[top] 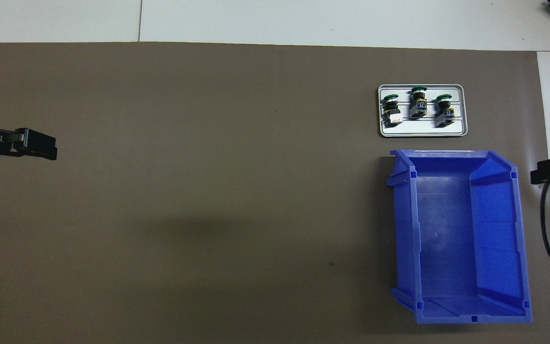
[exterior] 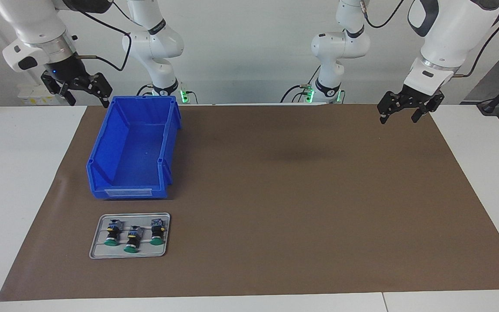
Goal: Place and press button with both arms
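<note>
Three green-capped buttons lie side by side on one small grey tray, which sits on the brown mat at the right arm's end of the table. All three are on their sides with the green caps pointing away from the robots. Nothing marks one of them out from the other two.

The landmark is the single blue bin. The tray lies just beside the bin's low open front, farther from the robots than the bin, with a narrow strip of mat between them. The bin has nothing in it.

The right gripper hangs in the air over the table edge beside the bin's low front corner, well apart from the tray and the buttons. Its fingers stand spread wide and hold nothing.

The left gripper hangs over the mat's edge at the left arm's end of the table, well apart from the bin and farther still from the tray. Its jaws are also wide apart and grip nothing. Both arms wait, raised.

Counted: three buttons, one tray, one bin, two grippers.
</note>
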{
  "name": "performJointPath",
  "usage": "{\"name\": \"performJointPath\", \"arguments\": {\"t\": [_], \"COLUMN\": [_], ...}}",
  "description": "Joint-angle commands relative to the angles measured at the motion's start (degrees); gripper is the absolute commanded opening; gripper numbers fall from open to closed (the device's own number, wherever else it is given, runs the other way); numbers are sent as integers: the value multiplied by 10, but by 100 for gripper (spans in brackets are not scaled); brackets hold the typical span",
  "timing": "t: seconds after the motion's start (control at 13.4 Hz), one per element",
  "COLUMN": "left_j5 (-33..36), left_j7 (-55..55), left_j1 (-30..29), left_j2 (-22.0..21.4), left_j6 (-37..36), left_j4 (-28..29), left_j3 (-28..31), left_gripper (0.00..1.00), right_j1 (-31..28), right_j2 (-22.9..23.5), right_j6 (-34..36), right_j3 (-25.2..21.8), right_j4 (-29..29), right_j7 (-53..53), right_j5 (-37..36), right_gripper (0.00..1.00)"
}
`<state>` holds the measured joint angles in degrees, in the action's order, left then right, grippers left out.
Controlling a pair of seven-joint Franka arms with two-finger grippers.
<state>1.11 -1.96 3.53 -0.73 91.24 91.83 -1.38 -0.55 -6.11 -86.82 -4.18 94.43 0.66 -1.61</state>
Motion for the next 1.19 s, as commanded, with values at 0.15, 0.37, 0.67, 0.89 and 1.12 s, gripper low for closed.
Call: {"name": "performJointPath", "arguments": {"t": [0.15, 0.37, 0.67, 0.89, 1.12], "left_j5": [-5, -5, -5, -5, -5], "left_j7": [4, 4, 4, 4, 4], "left_j1": [-4, -5, -4, -4, -4], "left_j2": [-14, -14, -14, -14, -14], "left_j6": [-3, -3, -3, -3, -3], "left_j4": [14, 14, 14, 14, 14], "left_j3": [-1, -1, -1, -1, -1], "left_gripper": [100, 100, 100, 100, 100], "right_j1": [-7, -5, 2, 0, 18], "right_j2": [-12, -18, 37, 139, 270], "right_j6": [4, -4, -62, -159, -216], "right_j3": [5, 6, 8, 13, 15], "right_j4": [13, 26, -7, -41, -127], "right_j7": [1, 4, 32, 39, 51], "right_j5": [-13, -13, -14, -2, 6], "right_gripper": [100, 100, 100, 100, 100]}}
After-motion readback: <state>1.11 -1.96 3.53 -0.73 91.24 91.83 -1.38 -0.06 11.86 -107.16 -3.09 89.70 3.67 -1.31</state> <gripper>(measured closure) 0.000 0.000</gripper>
